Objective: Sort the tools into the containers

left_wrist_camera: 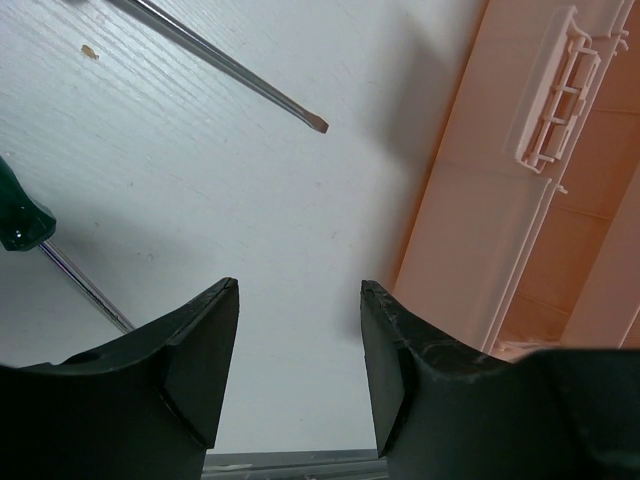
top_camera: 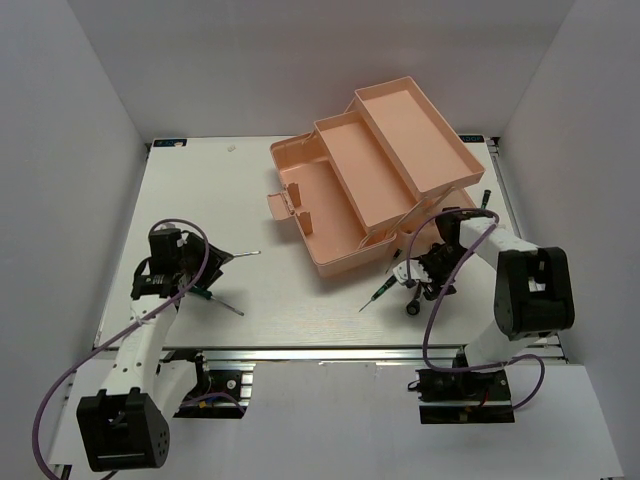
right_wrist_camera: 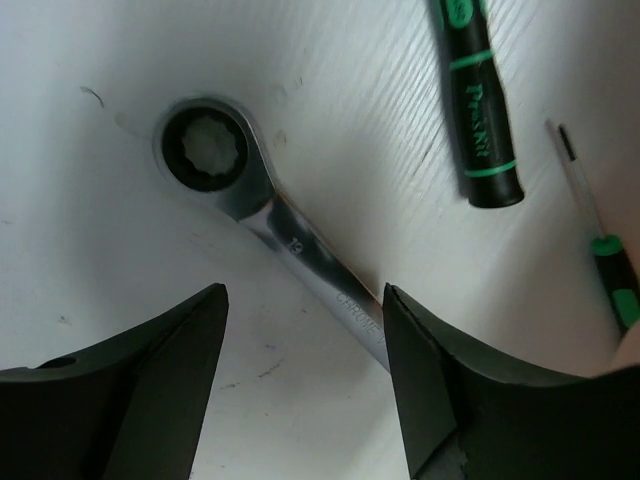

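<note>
Your two arms have white links with black joint housings: see the left arm (top_camera: 143, 345) and the right arm (top_camera: 488, 345). A purple cable (top_camera: 427, 340) loops along each, from a black base block (top_camera: 120, 430) to the wrist. Up close, the left gripper (left_wrist_camera: 298, 300) and right gripper (right_wrist_camera: 305, 300) have matte black, wedge-shaped fingers (left_wrist_camera: 190, 370), lightly scuffed at the inner edges.

On the dark handle of the screwdriver (right_wrist_camera: 482, 110) lying on the worktop (right_wrist_camera: 80, 250) under my right wrist, I read "Pro'sKit" in green lettering running lengthwise. The silver wrench (right_wrist_camera: 262, 205) has stamped marks on its shank: a two-digit number that looks like 12, its second digit unsure, then letters starting "CHROM" that vanish behind my right pincer (right_wrist_camera: 303, 292)
</note>
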